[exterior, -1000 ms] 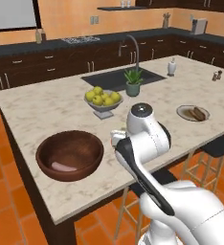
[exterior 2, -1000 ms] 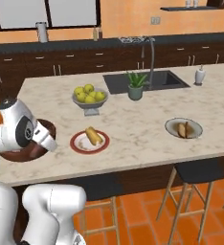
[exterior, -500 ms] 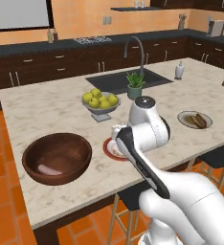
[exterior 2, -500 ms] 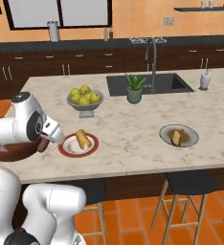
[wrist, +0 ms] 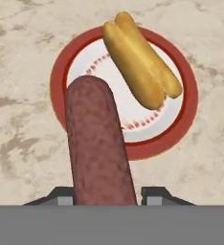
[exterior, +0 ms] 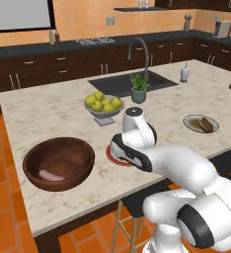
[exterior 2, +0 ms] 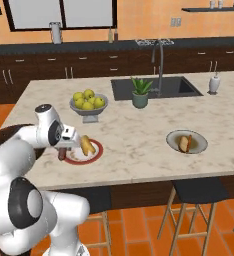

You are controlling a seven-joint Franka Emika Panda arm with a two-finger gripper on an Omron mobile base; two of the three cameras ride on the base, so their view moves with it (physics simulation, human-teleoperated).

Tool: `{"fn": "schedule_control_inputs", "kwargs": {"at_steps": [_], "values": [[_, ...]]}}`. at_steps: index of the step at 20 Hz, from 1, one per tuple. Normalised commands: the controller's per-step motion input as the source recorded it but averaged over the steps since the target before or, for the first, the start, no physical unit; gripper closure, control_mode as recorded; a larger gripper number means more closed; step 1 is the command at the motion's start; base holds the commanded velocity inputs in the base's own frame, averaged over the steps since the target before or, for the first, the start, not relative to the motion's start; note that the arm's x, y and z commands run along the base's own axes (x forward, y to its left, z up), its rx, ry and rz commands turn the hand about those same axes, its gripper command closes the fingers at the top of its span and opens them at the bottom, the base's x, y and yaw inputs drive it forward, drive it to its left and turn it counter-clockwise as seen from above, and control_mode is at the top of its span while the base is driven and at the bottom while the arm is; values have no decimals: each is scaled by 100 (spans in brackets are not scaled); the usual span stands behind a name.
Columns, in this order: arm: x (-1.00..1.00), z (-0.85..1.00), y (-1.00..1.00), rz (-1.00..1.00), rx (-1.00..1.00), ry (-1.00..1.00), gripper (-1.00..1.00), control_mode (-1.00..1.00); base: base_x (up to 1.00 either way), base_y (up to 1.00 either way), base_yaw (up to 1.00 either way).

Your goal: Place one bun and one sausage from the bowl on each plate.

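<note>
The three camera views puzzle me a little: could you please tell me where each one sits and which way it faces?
Left base view: behind the arm's left, facing forward and down over the island; the white arm rises lower right beside the wooden bowl.
Right base view: behind the arm's right; the arm rises lower left, the gripper holding the sausage.
Hand view: on the hand, looking down at the red-rimmed plate and bun.
Both base views share the fruit bowl and grey plate.

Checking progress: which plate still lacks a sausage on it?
The red-rimmed white plate: it holds just a bun, its sausage still in the fingers. The grey plate has both.
</note>
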Motion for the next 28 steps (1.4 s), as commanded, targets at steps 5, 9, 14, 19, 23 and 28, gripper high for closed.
{"fn": "schedule_control_inputs", "kwargs": {"at_steps": [5, 9, 14, 19, 23, 28], "values": [[55, -22, 14, 17, -1, 13, 100, -100, 0, 0, 0], [20, -31, 21, 1, -13, 0, 100, -100, 0, 0, 0], [10, -56, -3, 3, -7, -2, -100, -100, 0, 0, 0], [11, 16, -7, 0, 4, 0, -100, -100, 0, 0, 0], [-1, 92, 3, 0, 6, 0, -100, -100, 0, 0, 0], [-56, 98, 75, 4, 6, 0, -100, -100, 0, 0, 0]]}}
